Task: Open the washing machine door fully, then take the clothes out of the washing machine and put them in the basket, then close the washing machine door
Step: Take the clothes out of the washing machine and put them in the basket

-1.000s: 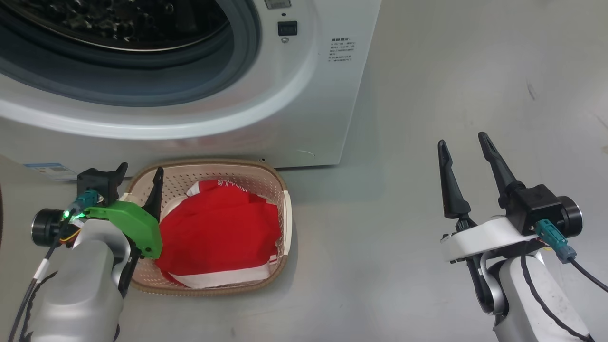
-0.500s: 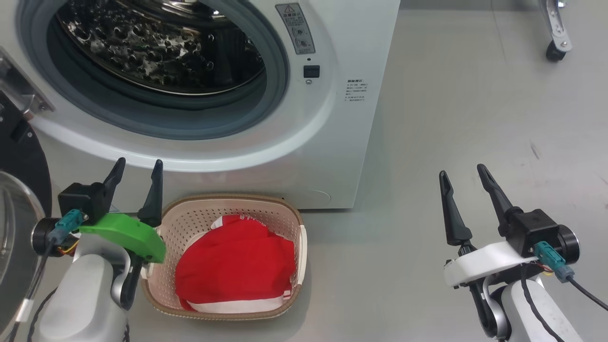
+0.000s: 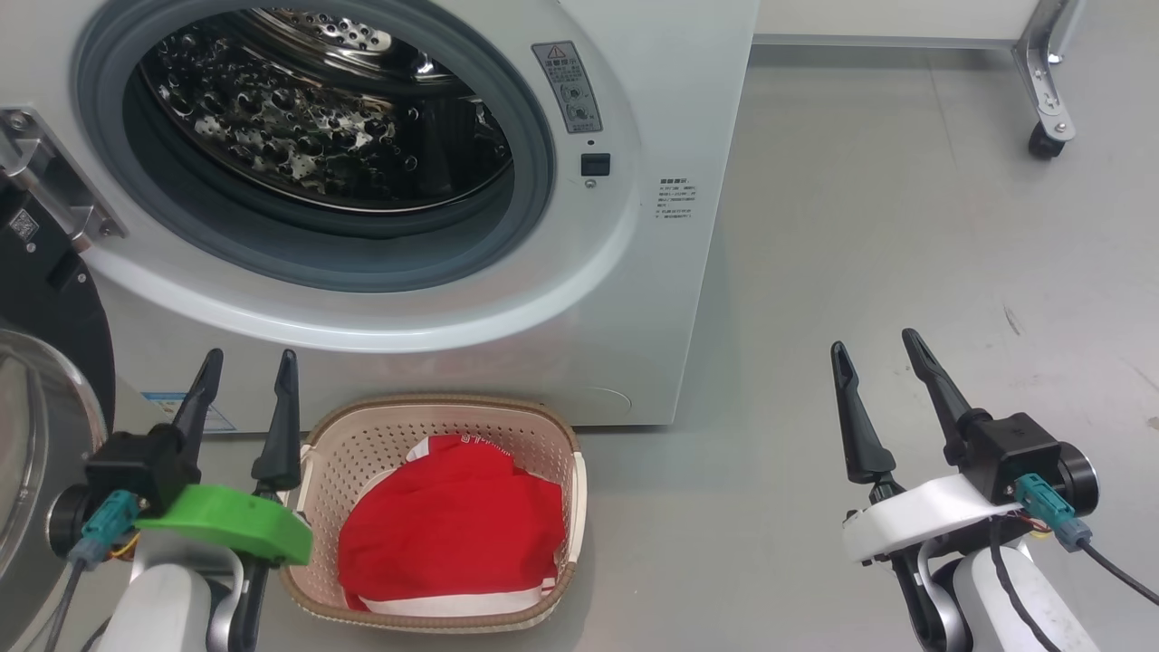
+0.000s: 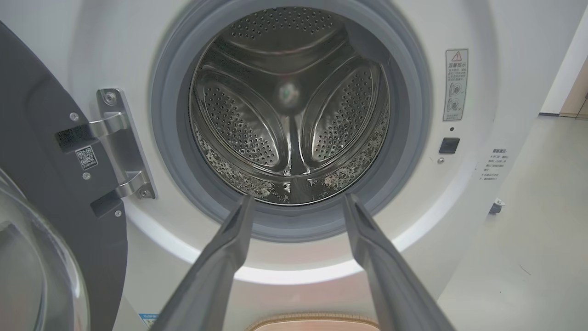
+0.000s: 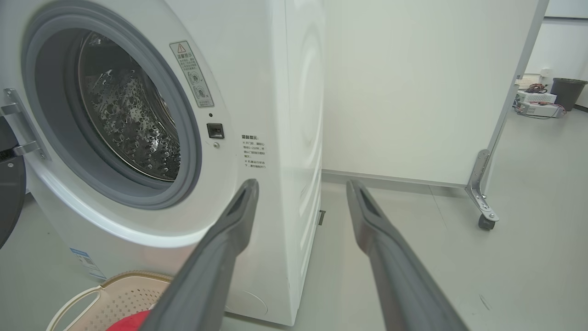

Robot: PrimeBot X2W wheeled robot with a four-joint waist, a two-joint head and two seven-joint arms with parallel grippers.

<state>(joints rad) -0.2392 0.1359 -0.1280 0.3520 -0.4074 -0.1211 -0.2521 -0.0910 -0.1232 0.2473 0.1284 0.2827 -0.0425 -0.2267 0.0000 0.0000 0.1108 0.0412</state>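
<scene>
Clothes [image 3: 448, 534] lie in basket [image 3: 435, 401]; drum [image 3: 308, 136] looks empty; door [image 3: 45, 308] hangs open at left. Left gripper [image 3: 251, 358] and right gripper [image 3: 873, 340]: fingers apart, empty. Risk: a push slips off the glossy rim, leaving the door unlatched.

One washing machine [image 3: 634, 299], one basket [image 3: 444, 404]

The washing machine [image 3: 670, 136] opening gapes unblocked; the washing machine door [image 3: 41, 308] stands swung out left, the basket [image 3: 407, 444] on the floor [image 3: 860, 226] below.
</scene>
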